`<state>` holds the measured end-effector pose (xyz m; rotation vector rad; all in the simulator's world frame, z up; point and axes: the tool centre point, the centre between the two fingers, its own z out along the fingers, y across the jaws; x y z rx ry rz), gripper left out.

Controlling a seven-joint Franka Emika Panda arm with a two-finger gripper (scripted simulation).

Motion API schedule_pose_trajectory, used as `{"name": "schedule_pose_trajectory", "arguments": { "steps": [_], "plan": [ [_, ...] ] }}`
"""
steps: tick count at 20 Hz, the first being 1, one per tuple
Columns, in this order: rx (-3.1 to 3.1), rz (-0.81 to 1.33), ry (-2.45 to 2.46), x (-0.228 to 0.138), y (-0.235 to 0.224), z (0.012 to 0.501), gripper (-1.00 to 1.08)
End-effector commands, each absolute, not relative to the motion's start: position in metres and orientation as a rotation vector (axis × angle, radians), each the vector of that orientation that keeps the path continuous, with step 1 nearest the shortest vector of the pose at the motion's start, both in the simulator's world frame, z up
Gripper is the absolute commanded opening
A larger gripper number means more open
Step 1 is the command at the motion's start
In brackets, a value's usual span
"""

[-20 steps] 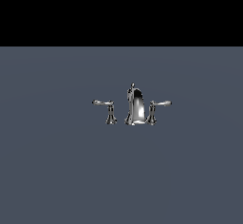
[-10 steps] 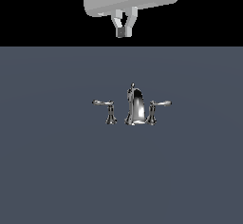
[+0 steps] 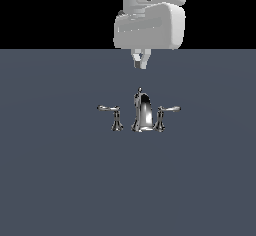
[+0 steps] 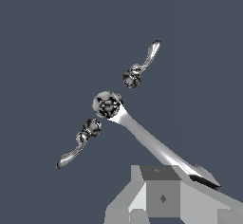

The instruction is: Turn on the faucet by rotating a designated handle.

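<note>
Nothing turned yet: tool [image 3: 140, 60] nearly pressed together, empty, above faucet [image 3: 142, 112], well apart from untouched handle [image 3: 167, 113].

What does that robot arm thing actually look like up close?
The arm is smooth, rounded and pale grey-white, with a dark recessed panel near its top. Below hangs a small gripper with two short, light-coloured fingers. No cables or markings show. In the wrist view it looks blocky and grey.

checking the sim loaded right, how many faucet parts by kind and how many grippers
lever handles: 2 (target handle pointing to the exterior view's right, mirror lever pointing left)
spout: 1
gripper: 1
total: 4
</note>
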<state>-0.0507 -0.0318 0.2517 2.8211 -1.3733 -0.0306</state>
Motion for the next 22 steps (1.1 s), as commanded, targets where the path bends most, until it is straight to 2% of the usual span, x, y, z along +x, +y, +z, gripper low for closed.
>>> {"name": "schedule_pose_trajectory", "arguments": {
  "steps": [1,13,22],
  "plan": [
    [2.774,-0.026,-1.466,-0.037,-0.041,0.235,-1.0],
    [2.498,-0.01,-1.898,0.021,-0.103,0.153,-1.0],
    [2.312,-0.001,-2.122,0.044,-0.146,0.109,-1.0]
  ]
}}
